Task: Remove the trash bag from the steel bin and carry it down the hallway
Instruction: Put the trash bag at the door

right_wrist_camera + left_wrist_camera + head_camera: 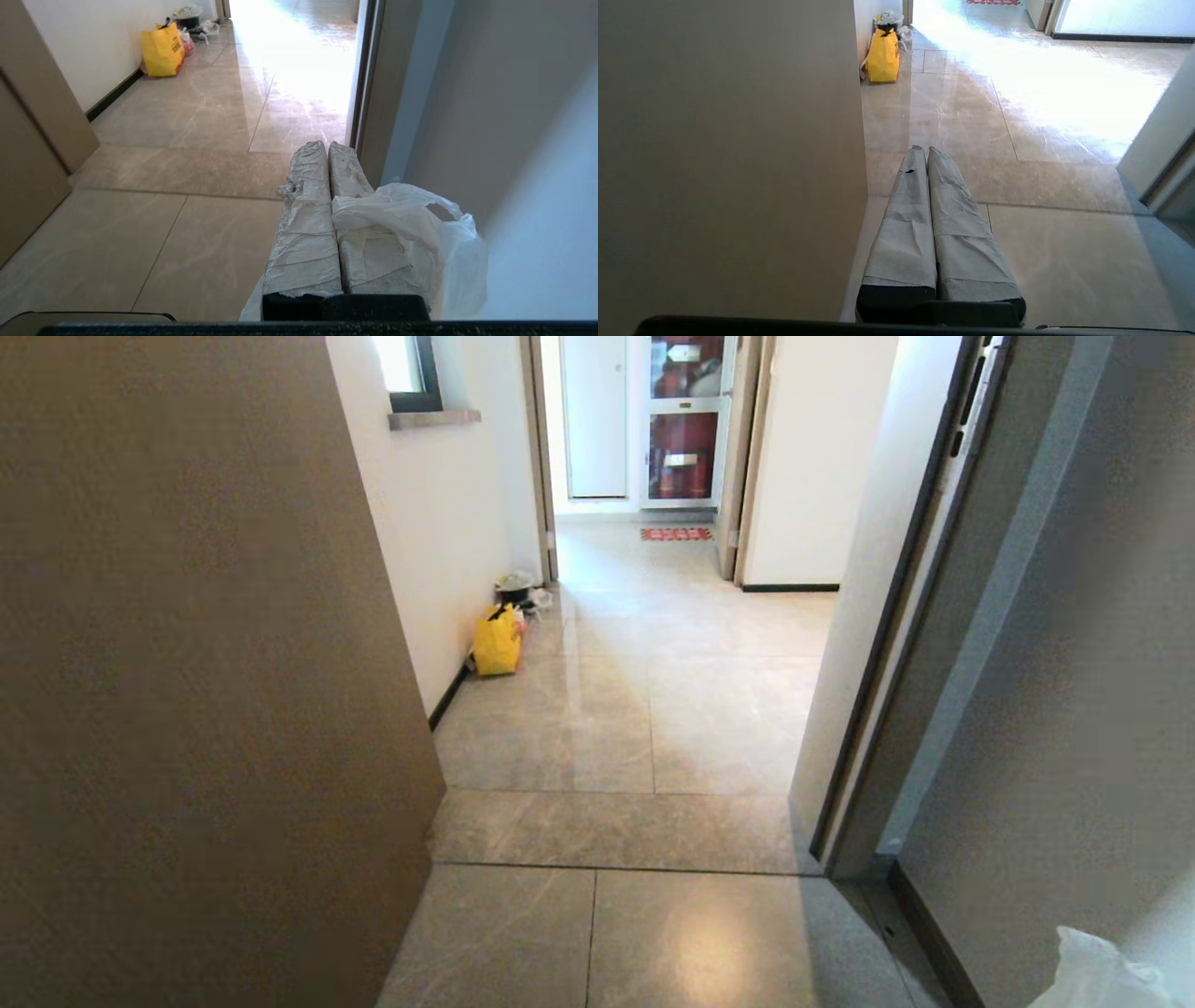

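The trash bag (420,219), thin white plastic with a loop handle showing, is pinched between the taped fingers of my right gripper (327,147), which is shut on it. The bag drapes over one finger and hangs beside a grey wall. A corner of the trash bag (1102,975) shows at the lower right of the head view. My left gripper (923,149) is shut with nothing in it, pointing level along a brown panel. The steel bin is out of view.
A tiled hallway floor (653,709) runs ahead through a doorway. The brown panel (187,709) stands close on the left, a door frame (896,616) on the right. A yellow bag (497,641) and a small dark container (513,586) sit by the left wall.
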{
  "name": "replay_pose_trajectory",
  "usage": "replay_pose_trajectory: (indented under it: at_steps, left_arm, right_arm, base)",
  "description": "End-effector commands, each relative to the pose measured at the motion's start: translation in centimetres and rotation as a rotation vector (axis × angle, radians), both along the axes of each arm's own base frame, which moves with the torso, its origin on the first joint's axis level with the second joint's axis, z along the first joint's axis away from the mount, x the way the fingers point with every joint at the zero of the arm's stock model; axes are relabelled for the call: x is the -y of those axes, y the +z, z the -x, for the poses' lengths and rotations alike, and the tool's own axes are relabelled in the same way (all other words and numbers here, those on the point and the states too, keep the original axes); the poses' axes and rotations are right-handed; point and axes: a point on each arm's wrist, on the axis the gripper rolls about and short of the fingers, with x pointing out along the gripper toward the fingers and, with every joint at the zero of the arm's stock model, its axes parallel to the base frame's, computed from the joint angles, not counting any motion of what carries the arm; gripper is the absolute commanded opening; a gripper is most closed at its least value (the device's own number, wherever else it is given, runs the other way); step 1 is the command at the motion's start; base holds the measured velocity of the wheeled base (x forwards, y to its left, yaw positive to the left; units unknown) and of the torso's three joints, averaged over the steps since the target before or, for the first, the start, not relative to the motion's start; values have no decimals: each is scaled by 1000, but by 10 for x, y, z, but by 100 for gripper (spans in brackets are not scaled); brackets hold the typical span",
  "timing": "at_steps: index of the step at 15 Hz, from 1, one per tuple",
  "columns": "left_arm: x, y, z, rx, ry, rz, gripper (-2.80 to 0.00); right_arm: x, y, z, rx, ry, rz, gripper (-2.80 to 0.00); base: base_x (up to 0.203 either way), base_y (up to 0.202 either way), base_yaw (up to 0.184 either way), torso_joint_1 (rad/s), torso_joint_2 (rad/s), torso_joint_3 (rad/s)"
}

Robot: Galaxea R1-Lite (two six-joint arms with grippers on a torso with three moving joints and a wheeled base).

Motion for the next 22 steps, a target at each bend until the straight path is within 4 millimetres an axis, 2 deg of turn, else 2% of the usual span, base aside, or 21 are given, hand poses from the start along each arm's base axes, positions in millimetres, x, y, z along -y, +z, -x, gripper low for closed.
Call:
replay_pose_trajectory:
  at_steps: [1,22]
  left_arm:
    - [0,0,0,0,0,0,-280]
    - [0,0,0,0,0,0,-280]
  right_arm:
    - [0,0,0,-1,1,1,-280]
    - [0,0,0,-1,1,1,-280]
  base:
    - [194,0,1,4,3,2]
    - [193,0,-1,2,2,3]
